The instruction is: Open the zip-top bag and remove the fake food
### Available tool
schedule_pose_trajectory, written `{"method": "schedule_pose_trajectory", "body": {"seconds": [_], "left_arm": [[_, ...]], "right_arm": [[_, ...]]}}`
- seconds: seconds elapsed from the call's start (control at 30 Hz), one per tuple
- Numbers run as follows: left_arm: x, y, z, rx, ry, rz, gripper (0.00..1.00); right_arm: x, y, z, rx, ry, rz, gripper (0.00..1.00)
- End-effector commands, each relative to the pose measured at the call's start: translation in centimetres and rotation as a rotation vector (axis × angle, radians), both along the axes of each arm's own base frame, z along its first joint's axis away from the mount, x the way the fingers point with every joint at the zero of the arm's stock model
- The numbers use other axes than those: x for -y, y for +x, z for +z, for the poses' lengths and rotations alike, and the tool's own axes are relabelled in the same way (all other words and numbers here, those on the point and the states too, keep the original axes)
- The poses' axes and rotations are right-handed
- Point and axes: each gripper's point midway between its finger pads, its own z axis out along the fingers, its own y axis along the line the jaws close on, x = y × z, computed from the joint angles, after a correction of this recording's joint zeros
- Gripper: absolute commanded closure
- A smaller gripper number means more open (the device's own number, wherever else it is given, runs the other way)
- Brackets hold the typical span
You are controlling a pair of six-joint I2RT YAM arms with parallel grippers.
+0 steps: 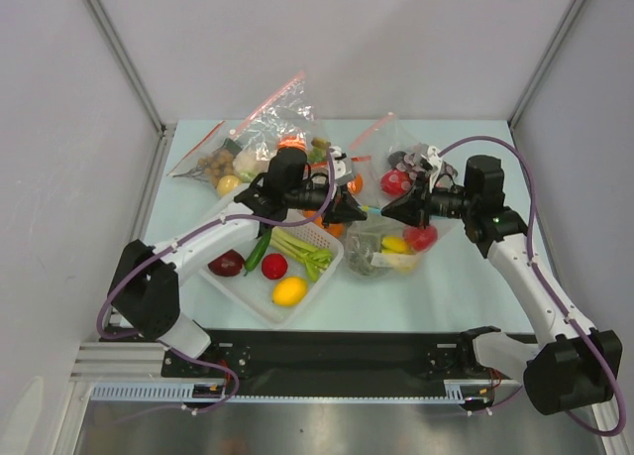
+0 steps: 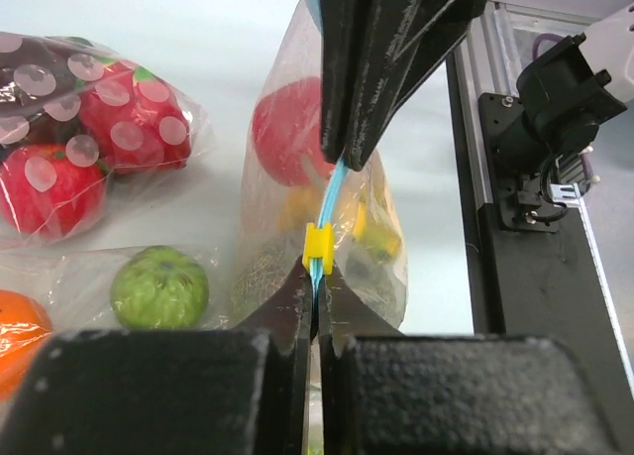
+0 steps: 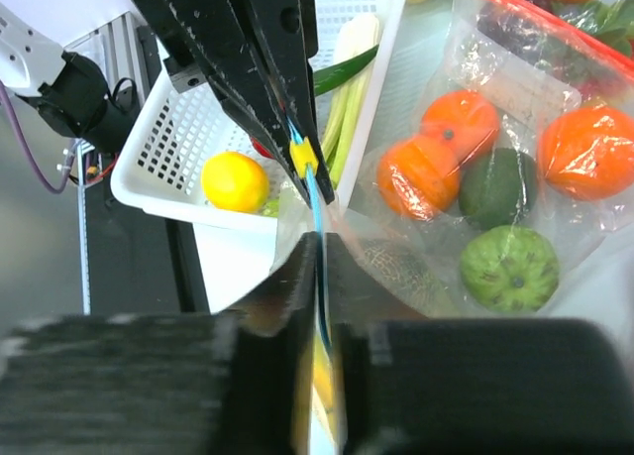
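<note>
The zip-top bag hangs between my two grippers, clear and crinkly, with its light blue zip strip stretched tight. My left gripper is shut on the strip just below the yellow slider. Facing it, my right gripper is shut on the same strip from the other end. In the top view the left gripper and right gripper nearly meet above the bag. The fake food shows through the plastic: a red fruit, a netted melon and yellow pieces.
A white basket with a lemon, red fruit and green stalks sits left of the bag. Red-strip bags lie behind: one with oranges and green fruit, one with strawberries, another at the back left.
</note>
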Motion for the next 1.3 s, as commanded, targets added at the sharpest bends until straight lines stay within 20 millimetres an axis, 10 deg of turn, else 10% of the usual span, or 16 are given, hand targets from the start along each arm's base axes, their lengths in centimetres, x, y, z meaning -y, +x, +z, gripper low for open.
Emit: {"method": "schedule_pose_trajectory", "body": {"seconds": [0.0, 0.17, 0.9, 1.27], "left_arm": [[0.3, -0.5, 1.2, 0.030, -0.025, -0.057, 1.00], [0.2, -0.8, 1.7, 0.041, -0.032, -0.070, 1.00], [-0.3, -0.6, 1.6, 0.056, -0.008, -0.045, 1.00], [-0.4, -0.3, 2.0, 0.073, -0.012, -0.018, 1.00]], "right_arm": [[-0.8, 0.5, 3.2, 0.107, 0.002, 0.002, 0.84], [-3.4, 0.4, 3.6, 0.126, -0.027, 0.057, 0.62], [-4.6, 0.6, 0.3, 0.049, -0.132, 0.048, 0.59], [-4.5, 0.1, -0.2, 0.033, -0.144, 0.061, 0.89]]}}
